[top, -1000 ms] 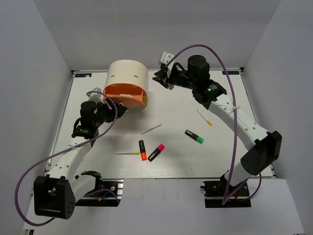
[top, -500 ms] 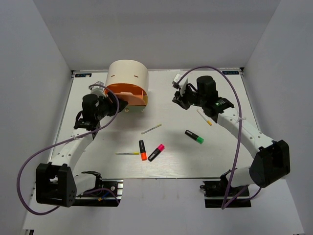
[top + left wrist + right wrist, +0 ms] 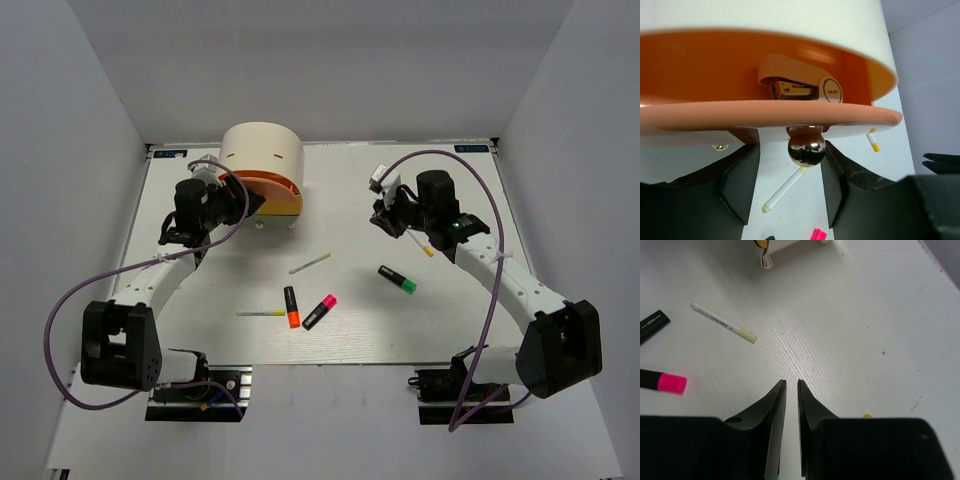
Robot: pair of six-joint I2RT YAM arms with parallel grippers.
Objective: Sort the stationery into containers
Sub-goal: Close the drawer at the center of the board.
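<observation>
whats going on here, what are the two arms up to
The left gripper is open around the round knob of the orange drawer, which stands partly open with a stapler inside. The right gripper hovers over the table, nearly shut and empty. The orange-capped marker, pink-capped marker and green-capped marker lie unsorted.
</observation>
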